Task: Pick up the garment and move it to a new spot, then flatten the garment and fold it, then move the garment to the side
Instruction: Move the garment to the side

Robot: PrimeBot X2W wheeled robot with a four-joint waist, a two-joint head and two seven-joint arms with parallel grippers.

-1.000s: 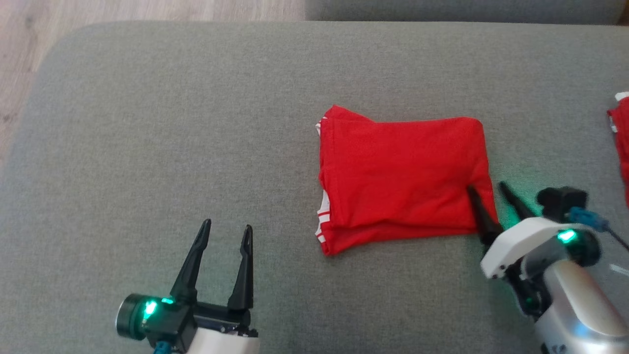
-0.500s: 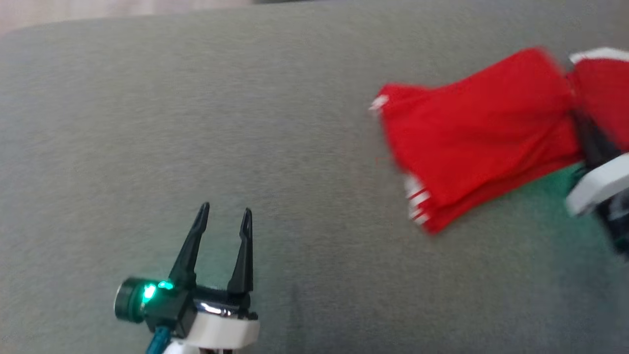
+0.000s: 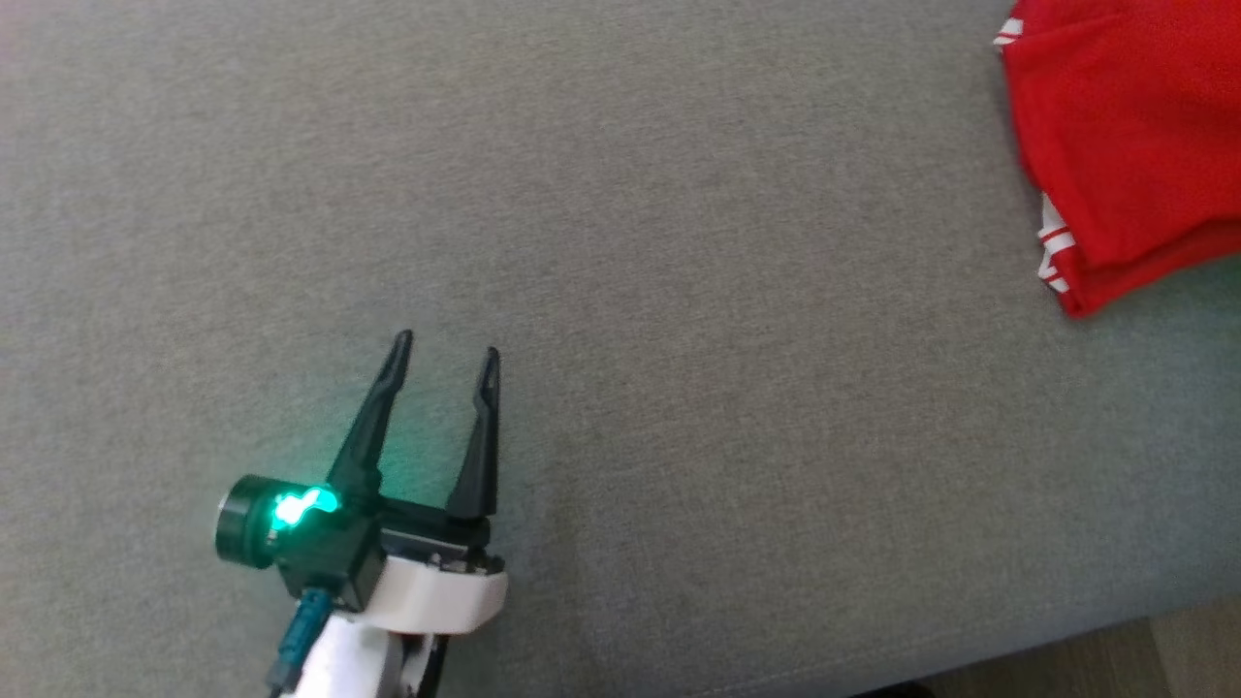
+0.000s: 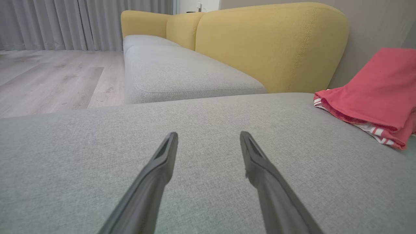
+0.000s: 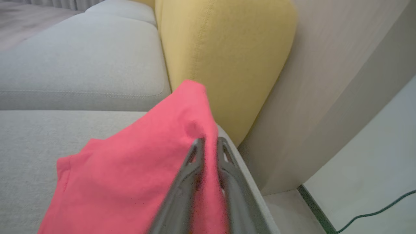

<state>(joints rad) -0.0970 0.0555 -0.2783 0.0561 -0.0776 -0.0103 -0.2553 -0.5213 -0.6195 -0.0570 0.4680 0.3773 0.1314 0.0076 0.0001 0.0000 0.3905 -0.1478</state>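
since a second ago the folded red garment has been pulled from mid-cushion to the right end of the grey sofa cushion, right gripper pinched on its fabric; left gripper hangs spread and empty. folding looks done, only the sideways move and release remain. yellow backrest, wood floor and curtains beyond

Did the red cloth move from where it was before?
Yes. The cloth went right along the cushion, toward its end, held by the right gripper; the camera turned too.
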